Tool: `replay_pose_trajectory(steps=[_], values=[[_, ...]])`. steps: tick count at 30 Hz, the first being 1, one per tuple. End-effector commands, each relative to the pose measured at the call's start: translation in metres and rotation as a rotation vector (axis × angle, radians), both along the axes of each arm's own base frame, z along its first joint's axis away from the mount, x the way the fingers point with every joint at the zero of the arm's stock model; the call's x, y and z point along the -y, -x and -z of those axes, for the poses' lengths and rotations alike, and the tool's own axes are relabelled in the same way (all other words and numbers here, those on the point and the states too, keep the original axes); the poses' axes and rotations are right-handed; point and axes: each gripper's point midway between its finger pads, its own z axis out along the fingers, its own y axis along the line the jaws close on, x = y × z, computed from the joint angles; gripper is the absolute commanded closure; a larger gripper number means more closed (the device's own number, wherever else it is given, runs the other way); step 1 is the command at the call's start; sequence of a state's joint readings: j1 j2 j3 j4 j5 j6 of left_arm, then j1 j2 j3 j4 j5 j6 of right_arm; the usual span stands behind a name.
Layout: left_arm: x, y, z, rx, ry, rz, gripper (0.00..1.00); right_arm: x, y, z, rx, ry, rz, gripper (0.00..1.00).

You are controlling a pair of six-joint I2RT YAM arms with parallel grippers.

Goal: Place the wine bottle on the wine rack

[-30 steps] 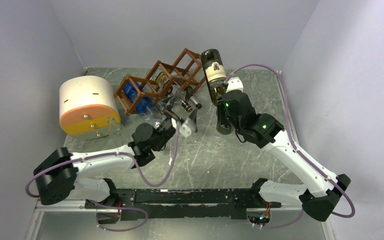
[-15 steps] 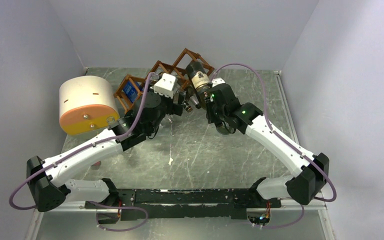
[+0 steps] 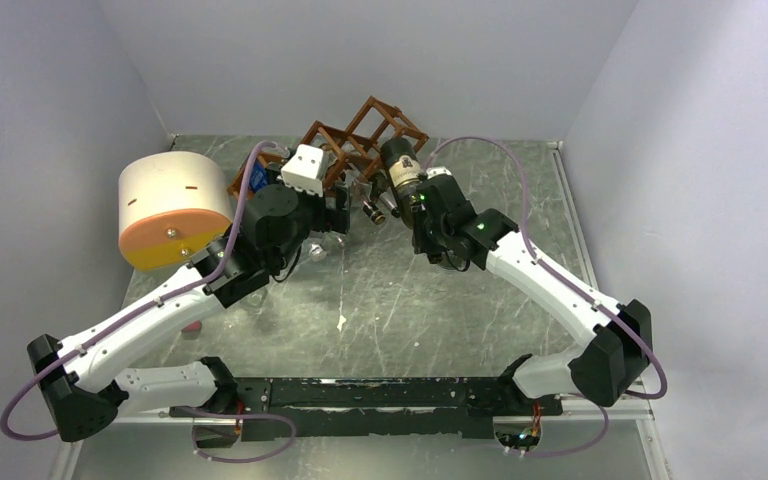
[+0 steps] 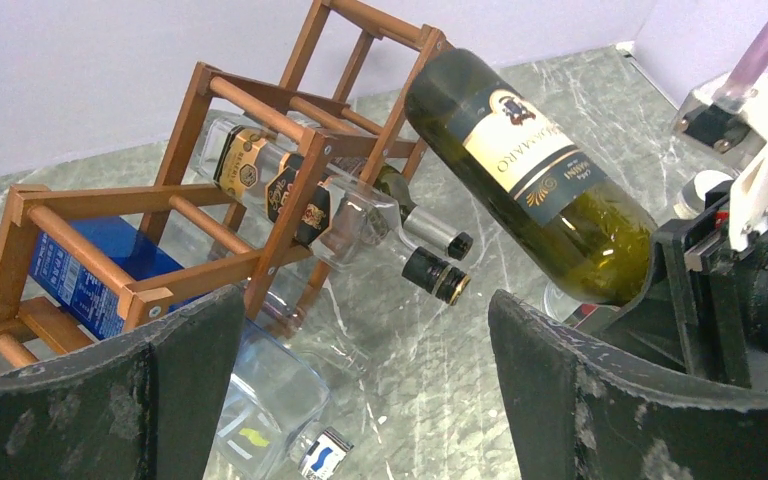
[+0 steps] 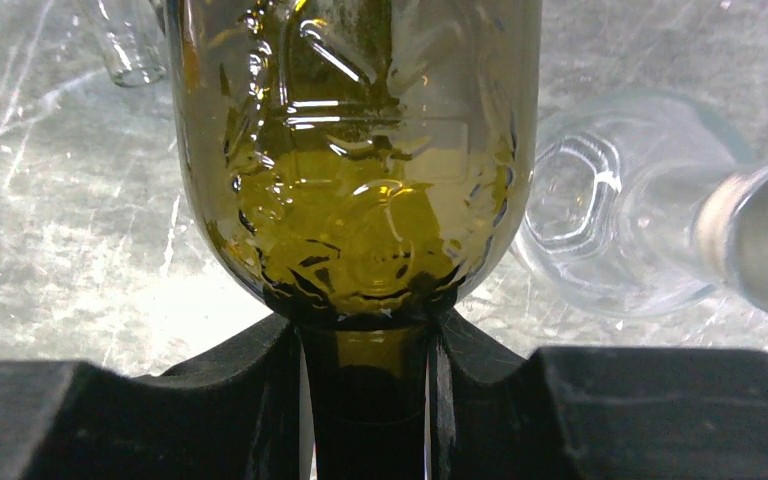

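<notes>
the right gripper (image 5: 365, 350) is pinching the neck of the wine bottle (image 4: 530, 170), with its fingers pressed onto the glass. the bottle is off the table (image 3: 410, 300) and tilted. its base is raised against the right-hand post of the top cell of the wine rack (image 4: 260, 180), which stands near the far edge of the table, about midway along it. whether the base has entered the cell cannot be told. the left gripper (image 4: 360, 340) is spread wide and holds nothing, just in front of the rack.

hazards:
- the base strikes the post instead of the opening: the light frame may slide or tip, disturbing the clear bottle (image 4: 290, 185) already lying in a lower cell.
- the neck-only grip leaves the heavy body far from the fingers: the bottle may pivot or slip.
- release before the body is supported: the bottle would likely slide back out.

change from one second ago: the bottle was held higher at the right of the rack and has been lowered against it. the left gripper was already near the rack and has turned.
</notes>
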State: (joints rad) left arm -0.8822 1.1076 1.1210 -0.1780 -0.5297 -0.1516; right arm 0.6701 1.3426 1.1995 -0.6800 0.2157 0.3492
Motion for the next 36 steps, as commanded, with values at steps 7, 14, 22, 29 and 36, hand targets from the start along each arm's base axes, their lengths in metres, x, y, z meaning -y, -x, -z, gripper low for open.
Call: replay_pose_trajectory(steps=[7, 14, 22, 29, 36], values=[[-0.001, 0.007, 0.007, -0.028, 0.008, 0.029, 0.04, -0.006, -0.019, -0.009, 0.079, -0.083, 0.067, 1.0], [0.002, 0.005, 0.012, -0.034, -0.003, 0.036, 0.04, -0.008, -0.027, 0.006, 0.068, -0.074, 0.076, 1.0], [0.001, 0.003, 0.02, -0.053, -0.027, 0.023, 0.05, 0.002, -0.034, 0.023, 0.063, -0.038, 0.115, 1.0], [-0.001, 0.003, 0.019, -0.042, -0.028, 0.019, 0.04, -0.001, -0.046, 0.021, 0.122, -0.007, 0.023, 1.0], [-0.001, 0.003, 0.022, -0.052, -0.042, 0.012, 0.04, -0.005, -0.069, 0.024, 0.14, -0.013, 0.031, 1.0]])
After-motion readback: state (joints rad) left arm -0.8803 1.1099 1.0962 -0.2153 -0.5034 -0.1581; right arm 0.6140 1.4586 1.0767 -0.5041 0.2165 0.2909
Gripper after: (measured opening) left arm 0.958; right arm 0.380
